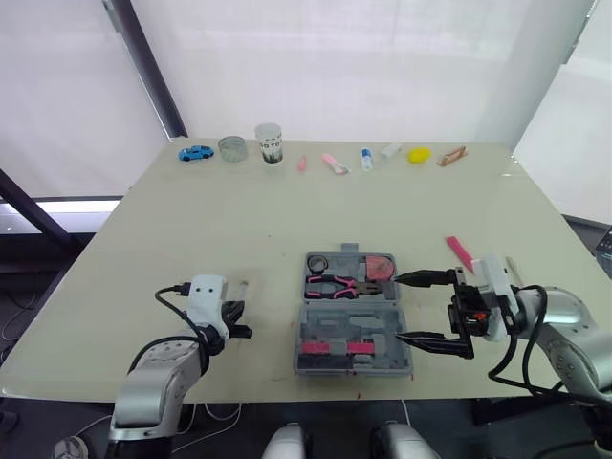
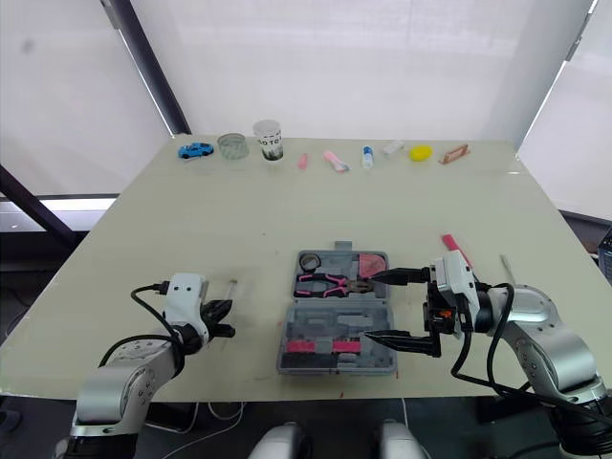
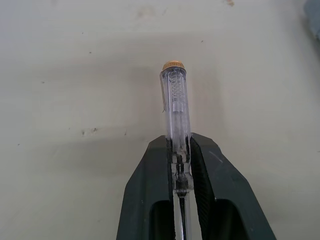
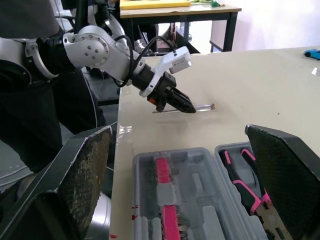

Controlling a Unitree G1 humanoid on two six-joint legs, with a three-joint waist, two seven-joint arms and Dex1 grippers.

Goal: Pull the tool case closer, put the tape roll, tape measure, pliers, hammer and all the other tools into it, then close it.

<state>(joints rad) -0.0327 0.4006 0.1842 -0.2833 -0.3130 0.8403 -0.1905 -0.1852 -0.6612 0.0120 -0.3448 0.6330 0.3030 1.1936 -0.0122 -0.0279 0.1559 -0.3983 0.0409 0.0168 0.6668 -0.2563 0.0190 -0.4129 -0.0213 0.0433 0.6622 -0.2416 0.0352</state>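
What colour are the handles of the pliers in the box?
Pink with black. The pliers show best in the left eye view.

My two head cameras look forward and down from above, far enough to take in the whole pale beige table (image 1: 287, 210); both share the open grey plastic tool case (image 1: 356, 327). My left wrist camera sits close, sighting along my left gripper (image 3: 178, 142), clamped on a clear-handled screwdriver (image 3: 175, 95), at the tabletop. My right wrist camera looks low across the case, between the spread fingers of my right gripper (image 1: 399, 308), towards that left gripper.
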